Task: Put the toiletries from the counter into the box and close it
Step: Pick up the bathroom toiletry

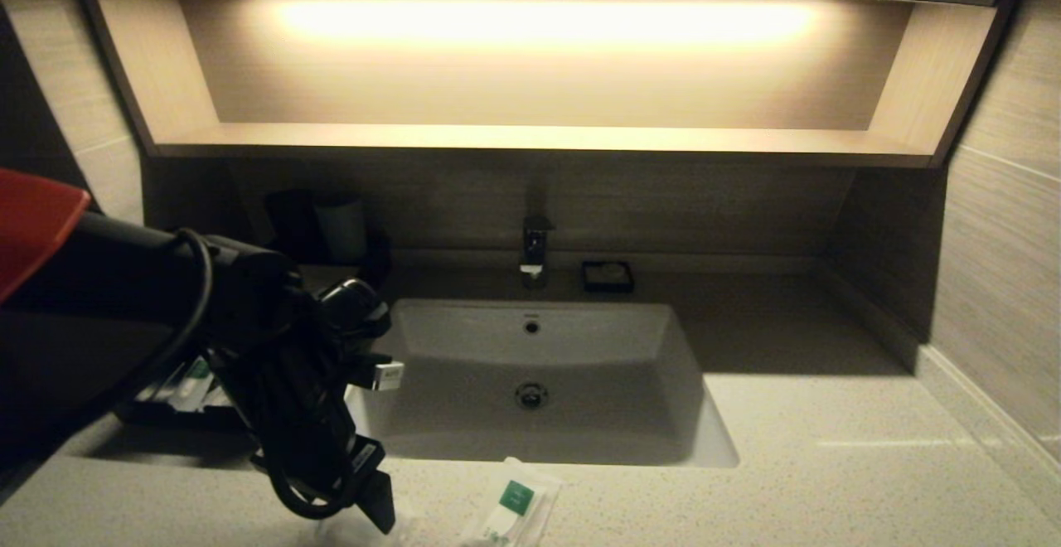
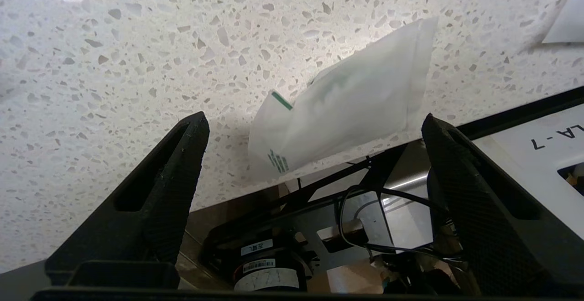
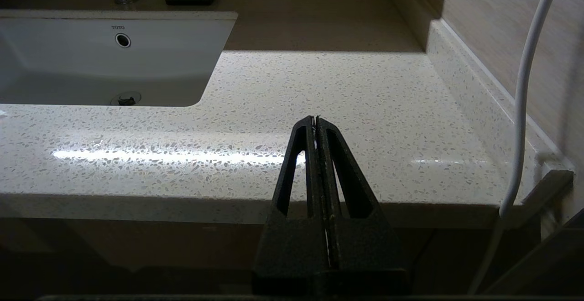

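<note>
A white toiletry sachet (image 2: 351,105) with green print lies on the speckled counter at its front edge. My left gripper (image 2: 314,116) is open and empty just above it, one finger on each side, not touching. In the head view my left gripper (image 1: 373,518) points down at the counter's front edge, left of the sink. A white sachet with a green label (image 1: 514,507) lies just right of it. The black box (image 1: 166,410) stands at the left of the counter with packets (image 1: 195,377) in it, mostly hidden by my left arm. My right gripper (image 3: 315,118) is shut and empty, parked in front of the counter's right part.
The white sink (image 1: 539,381) fills the middle, with a faucet (image 1: 535,249) and a black soap dish (image 1: 608,275) behind it. Cups (image 1: 340,228) stand at the back left. Another white packet's corner (image 2: 565,18) lies nearby. A white cable (image 3: 524,91) hangs at the right wall.
</note>
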Motion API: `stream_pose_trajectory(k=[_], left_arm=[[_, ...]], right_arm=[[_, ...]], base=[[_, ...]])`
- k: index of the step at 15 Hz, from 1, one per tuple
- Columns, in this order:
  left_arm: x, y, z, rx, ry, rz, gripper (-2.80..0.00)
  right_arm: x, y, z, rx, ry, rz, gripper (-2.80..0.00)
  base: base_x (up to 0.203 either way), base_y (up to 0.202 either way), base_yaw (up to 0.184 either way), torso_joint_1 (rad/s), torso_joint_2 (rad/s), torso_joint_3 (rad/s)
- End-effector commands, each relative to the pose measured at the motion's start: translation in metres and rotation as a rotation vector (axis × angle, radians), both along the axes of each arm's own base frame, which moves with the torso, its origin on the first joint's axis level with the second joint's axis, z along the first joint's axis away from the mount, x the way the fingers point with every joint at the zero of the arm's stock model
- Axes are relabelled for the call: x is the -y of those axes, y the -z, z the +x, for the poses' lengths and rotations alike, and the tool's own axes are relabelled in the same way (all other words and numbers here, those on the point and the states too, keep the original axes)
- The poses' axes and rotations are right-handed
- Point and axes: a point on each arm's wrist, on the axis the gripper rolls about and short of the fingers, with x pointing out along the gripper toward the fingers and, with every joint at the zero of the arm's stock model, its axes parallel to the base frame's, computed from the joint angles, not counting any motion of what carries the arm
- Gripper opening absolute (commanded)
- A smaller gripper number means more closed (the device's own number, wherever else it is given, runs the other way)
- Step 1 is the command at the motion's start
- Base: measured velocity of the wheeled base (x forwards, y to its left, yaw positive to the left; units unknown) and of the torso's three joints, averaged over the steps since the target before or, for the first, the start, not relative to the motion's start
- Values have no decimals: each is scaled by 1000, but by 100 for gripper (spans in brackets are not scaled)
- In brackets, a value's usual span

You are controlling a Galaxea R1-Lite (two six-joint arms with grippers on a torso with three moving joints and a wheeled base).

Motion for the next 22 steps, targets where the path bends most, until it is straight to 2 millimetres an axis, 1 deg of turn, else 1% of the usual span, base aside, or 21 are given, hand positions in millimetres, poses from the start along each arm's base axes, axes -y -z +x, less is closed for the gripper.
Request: stream_pose_trajectory(k=[1,6,7,14,17,18,20,21,22], left_arm=[[0,3,1,-11,-1,4,0],[2,10,5,-28,5,16,0],[2,10,5,-28,6,16,-280],[2,10,5,-26,5,15,-280],[1,4,3,-5,0,5,-280],[1,-1,3,9,-4,-2,-280],[-2,-16,-1,57,-15,-23,-280],[-6,-26,-4,91,-29,-37,-280],[-13,-37,-4,132,-63,-53,-280]], right_arm=[[0,0,0,-1,0,0,-280],[0,0,0,-1,0,0,-280],[0,0,0,-1,0,0,-280],[0,0,0,-1,0,0,-280],[0,0,0,-1,0,0,-280],[0,0,0,-1,0,0,-280],[0,0,0,-1,1,0,-280],[0,0,0,-1,0,0,-280],[0,0,0,-1,0,0,-280]], base=[[0,0,0,0,0,0],[0,0,0,0,0,0],[0,0,0,0,0,0],[0,0,0,0,0,0],[0,0,0,0,0,0],[0,0,0,0,0,0],[0,0,0,0,0,0],[0,0,0,0,0,0],[0,0,0,0,0,0]])
